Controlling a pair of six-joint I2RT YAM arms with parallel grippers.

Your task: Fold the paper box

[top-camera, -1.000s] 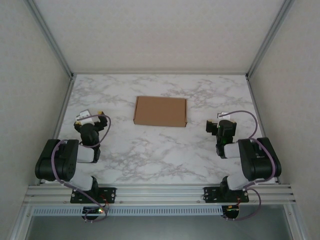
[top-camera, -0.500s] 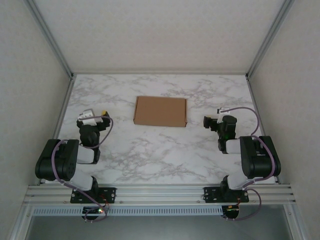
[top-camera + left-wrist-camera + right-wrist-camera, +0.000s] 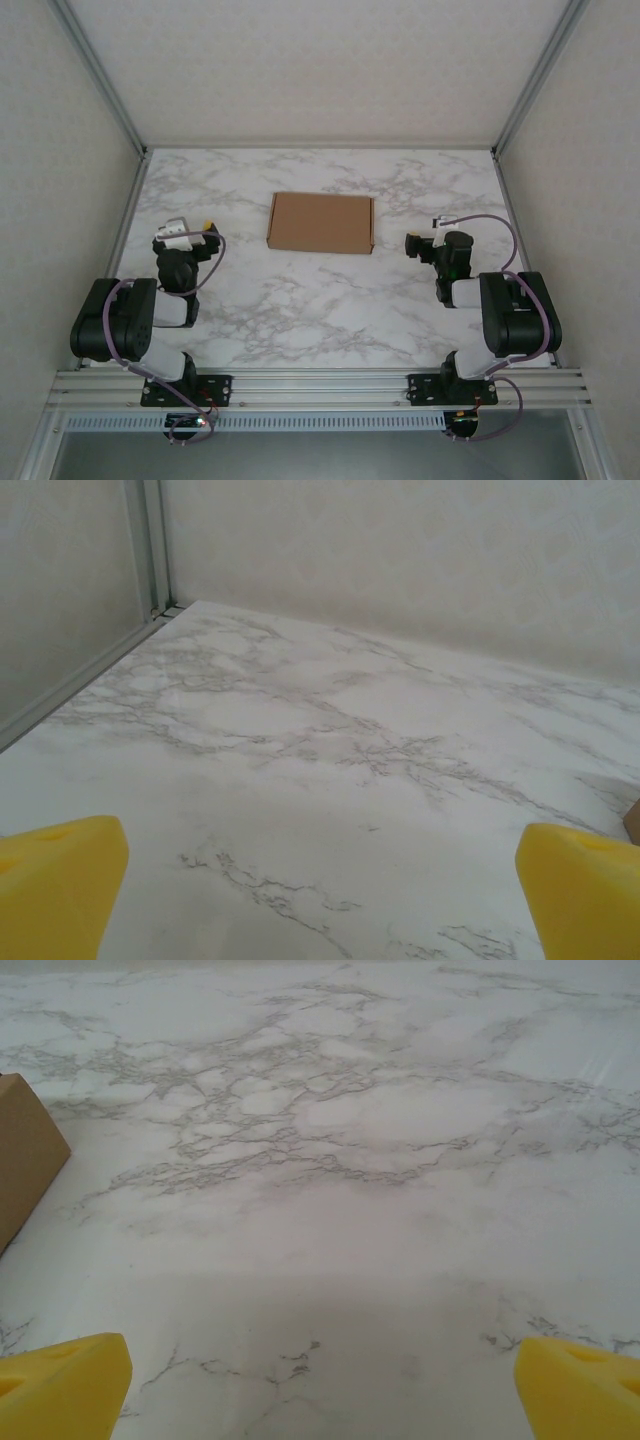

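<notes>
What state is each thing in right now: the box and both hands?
paper box: lying flat on the table, closed into a thin rectangle, touched by neither hand
left hand: open, empty, above bare table, off to the box's left
right hand: open, empty, above bare table, off to the box's right
</notes>
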